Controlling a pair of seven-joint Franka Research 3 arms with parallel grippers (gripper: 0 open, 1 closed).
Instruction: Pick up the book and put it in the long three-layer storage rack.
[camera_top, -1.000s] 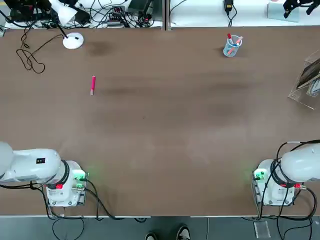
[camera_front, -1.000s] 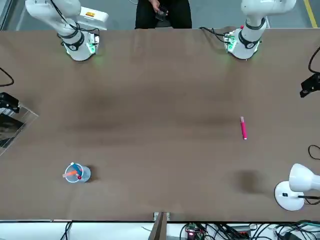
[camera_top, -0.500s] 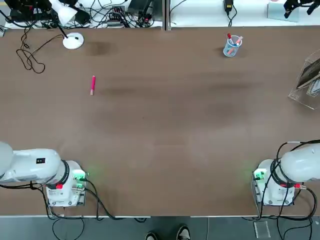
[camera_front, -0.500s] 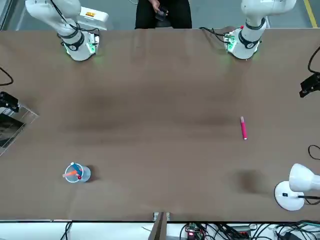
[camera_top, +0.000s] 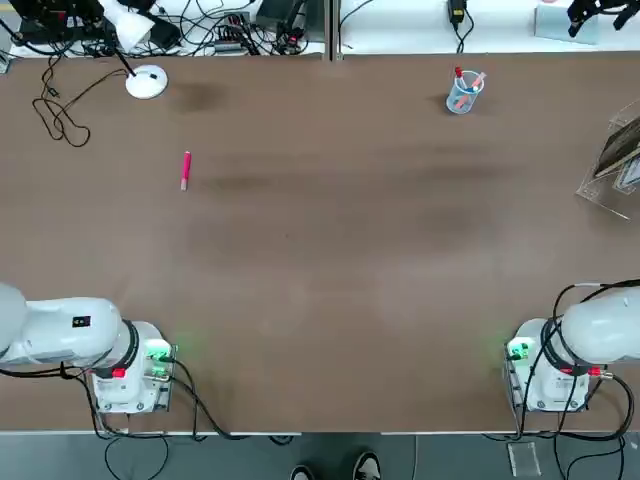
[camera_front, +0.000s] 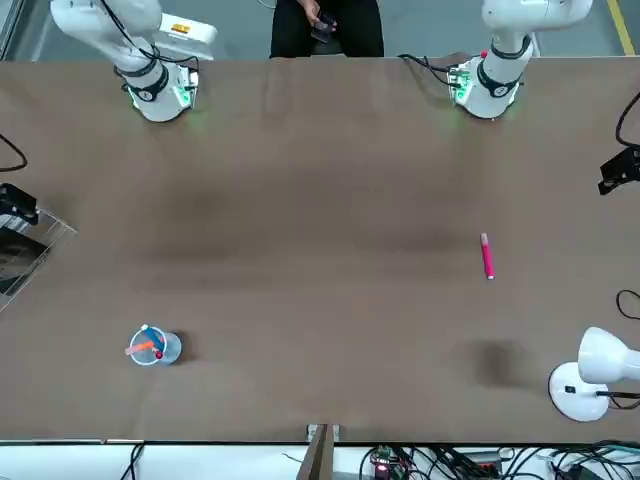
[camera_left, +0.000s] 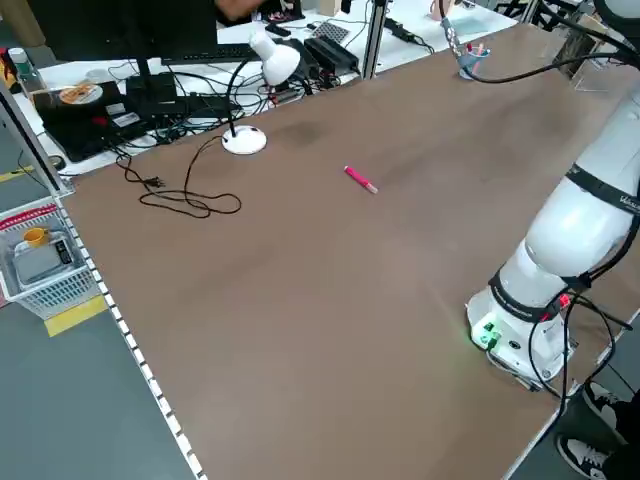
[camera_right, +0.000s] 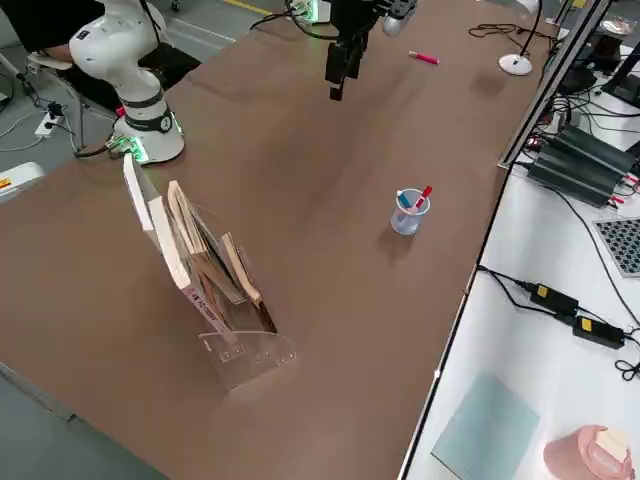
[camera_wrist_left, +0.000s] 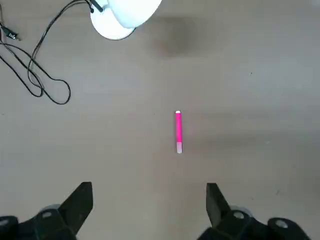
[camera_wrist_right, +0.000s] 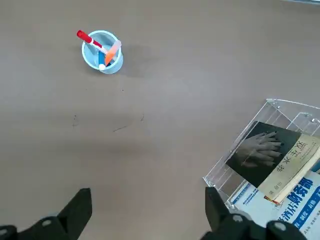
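Note:
The book (camera_wrist_right: 261, 150), dark grey with a pale hand on its cover and a tan strip along one edge, lies slanted inside the clear long three-layer storage rack (camera_wrist_right: 224, 173). That rack (camera_top: 612, 168) stands at the table's right edge, toward the far side. My right gripper (camera_wrist_right: 147, 212) hangs high above the table, open and empty, well apart from the rack. My left gripper (camera_wrist_left: 147, 210) is also open and empty, high over a pink pen (camera_wrist_left: 178, 131). Both arm bases sit at the near edge.
A clear pen cup (camera_top: 464, 92) with markers stands far right of centre. The pink pen (camera_top: 186, 169) lies on the left half. A white desk lamp (camera_top: 146, 80) and a looped cable (camera_top: 58, 115) occupy the far left corner. A blue-and-white booklet (camera_wrist_right: 295, 200) also sits in the rack.

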